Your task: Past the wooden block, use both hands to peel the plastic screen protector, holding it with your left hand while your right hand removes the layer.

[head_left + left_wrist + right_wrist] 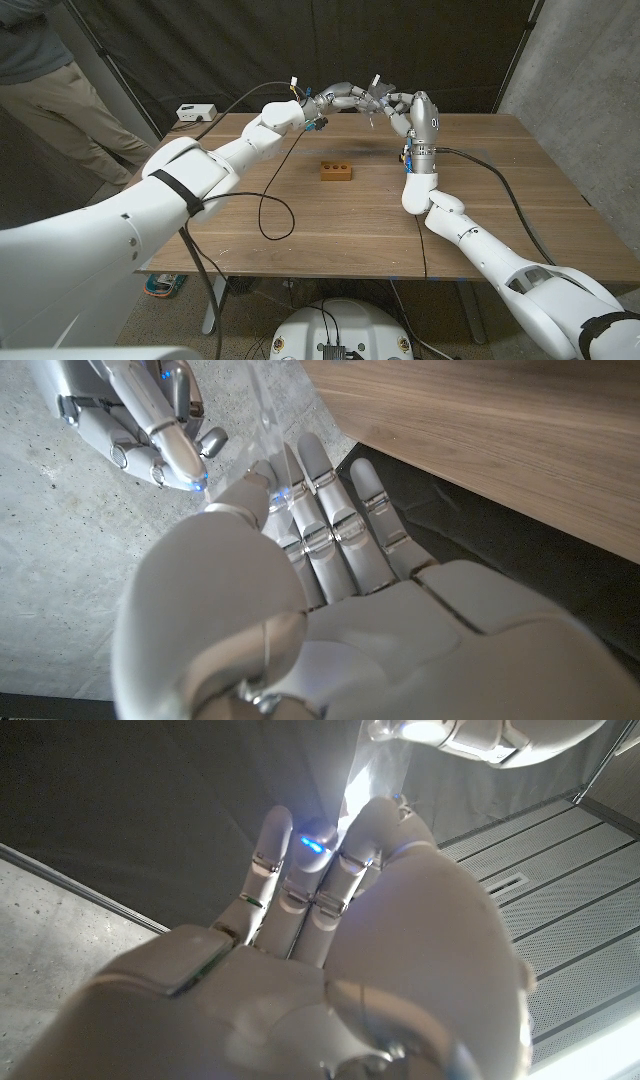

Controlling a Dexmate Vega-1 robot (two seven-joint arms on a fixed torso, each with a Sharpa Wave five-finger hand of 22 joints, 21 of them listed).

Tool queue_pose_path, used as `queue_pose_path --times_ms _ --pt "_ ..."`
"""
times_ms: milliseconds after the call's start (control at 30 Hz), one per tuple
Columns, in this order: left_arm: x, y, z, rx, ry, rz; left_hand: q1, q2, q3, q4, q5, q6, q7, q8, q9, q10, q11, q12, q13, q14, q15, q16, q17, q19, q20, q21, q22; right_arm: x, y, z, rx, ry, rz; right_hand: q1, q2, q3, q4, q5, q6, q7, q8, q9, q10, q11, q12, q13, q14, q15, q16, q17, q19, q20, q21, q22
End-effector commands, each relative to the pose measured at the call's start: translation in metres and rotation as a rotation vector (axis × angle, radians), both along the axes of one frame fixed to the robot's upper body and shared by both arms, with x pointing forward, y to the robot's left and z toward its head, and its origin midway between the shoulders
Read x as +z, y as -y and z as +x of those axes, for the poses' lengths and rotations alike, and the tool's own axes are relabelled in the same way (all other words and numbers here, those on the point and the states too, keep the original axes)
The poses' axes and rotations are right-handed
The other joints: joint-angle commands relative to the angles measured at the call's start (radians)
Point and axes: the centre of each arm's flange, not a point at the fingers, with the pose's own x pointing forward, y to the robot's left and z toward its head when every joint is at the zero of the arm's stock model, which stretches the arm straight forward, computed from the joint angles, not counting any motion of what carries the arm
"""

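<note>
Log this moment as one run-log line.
left hand: holds screen protector | right hand: pinches its layer | both raised past wooden block | peel: underway

Right hand (330, 950) filling the lower middle of the frame, fingers (268, 850) reaching up, pinching a clear, glaring plastic screen protector (365, 775) at upper middle, left hand (480, 735) showing along the top right edge, touching the sheet's far end, dark curtain (130, 790) hanging at upper left.
</note>
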Motion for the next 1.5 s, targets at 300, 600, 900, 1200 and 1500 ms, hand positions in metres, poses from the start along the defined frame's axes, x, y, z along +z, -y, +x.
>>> queue_pose_path --times_ms 300,600,900,1200,1500 --pt "0.001 0.001 0.008 0.042 -0.044 -0.017 -0.001 0.008 0.012 0.000 0.005 0.132 0.089 0.040 0.118 0.007 -0.001 0.000 0.006 0.009 -0.044 -0.002 0.005 -0.006 -0.015 0.007 0.001 -0.009 -0.003 0.000 0.020 -0.042 0.002 -0.003 0.009 0.017 -0.001 0.022 0.076 0.040 0.008 0.035 -0.004 0.002 0.006 -0.005 -0.007 -0.004 0.014 0.002 -0.007 -0.079 0.004 0.007" --pt "0.001 0.000 0.008 0.044 -0.046 -0.025 -0.002 0.008 0.013 -0.001 0.005 0.132 0.088 0.040 0.120 0.009 -0.003 -0.002 0.005 0.009 -0.044 -0.003 0.007 -0.007 -0.016 0.008 0.001 -0.015 -0.008 -0.002 0.046 -0.071 0.003 -0.009 0.006 0.025 -0.001 0.032 0.075 0.040 0.010 0.040 -0.007 0.002 0.011 -0.002 -0.010 -0.004 0.018 0.001 -0.010 -0.079 0.004 0.007" --pt "0.001 -0.003 0.006 0.029 -0.030 -0.027 -0.003 0.008 0.015 -0.001 0.005 0.132 0.091 0.039 0.121 0.006 -0.002 -0.003 0.007 0.009 -0.044 -0.004 0.009 -0.010 -0.016 0.008 0.001 -0.020 -0.013 -0.003 0.066 -0.096 -0.002 -0.014 0.003 0.032 -0.001 0.040 0.074 0.039 0.012 0.043 -0.009 0.002 0.013 -0.004 -0.013 -0.004 0.021 0.001 -0.014 -0.077 0.004 0.008" --pt "0.002 -0.004 0.004 0.017 -0.016 -0.025 -0.004 0.008 0.017 -0.001 0.005 0.130 0.088 0.038 0.123 0.007 0.000 -0.004 0.006 0.009 -0.044 -0.005 0.010 -0.011 -0.016 0.009 0.001 -0.026 -0.016 -0.006 0.082 -0.115 0.002 -0.017 0.000 0.040 -0.002 0.050 0.074 0.040 0.014 0.047 -0.010 0.005 0.015 -0.006 -0.016 -0.004 0.024 0.000 -0.015 -0.076 0.004 0.008" --pt "0.001 -0.004 0.001 0.000 -0.003 -0.025 -0.005 0.008 0.019 -0.001 0.006 0.131 0.089 0.037 0.124 0.007 -0.002 -0.004 0.009 0.007 -0.044 -0.007 0.012 -0.014 -0.015 0.010 0.001 -0.028 -0.017 -0.011 0.101 -0.122 0.006 -0.023 -0.004 0.047 -0.002 0.058 0.071 0.040 0.015 0.050 -0.011 0.003 0.017 -0.007 -0.018 -0.004 0.027 0.000 -0.016 -0.076 0.004 0.008"
